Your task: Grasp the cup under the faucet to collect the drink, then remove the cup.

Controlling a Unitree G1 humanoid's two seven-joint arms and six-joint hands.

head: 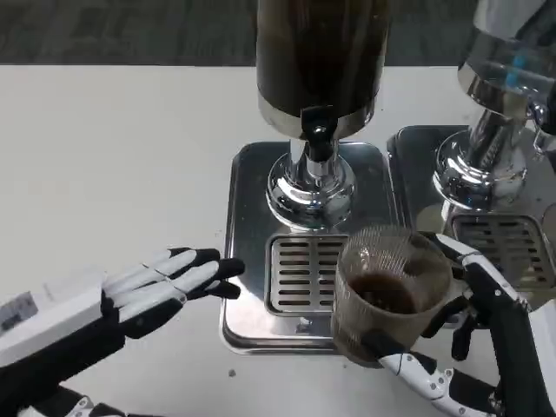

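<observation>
A ribbed clear cup [388, 291] with a little dark drink at its bottom is gripped by my right hand [465, 326], whose fingers wrap its right side and base. The cup stands over the right front corner of the steel drip tray [248, 261], to the right of and nearer than the black faucet [318, 139] of the dark drink dispenser [320, 61]. My left hand [161, 287] hovers above the table left of the tray, its fingers stretched out toward the tray, holding nothing.
A second dispenser [508, 78] on its own steel tray [512, 243] stands at the right, close behind my right hand. The slotted grate [300, 274] sits in the front of the first tray. White table spreads to the left.
</observation>
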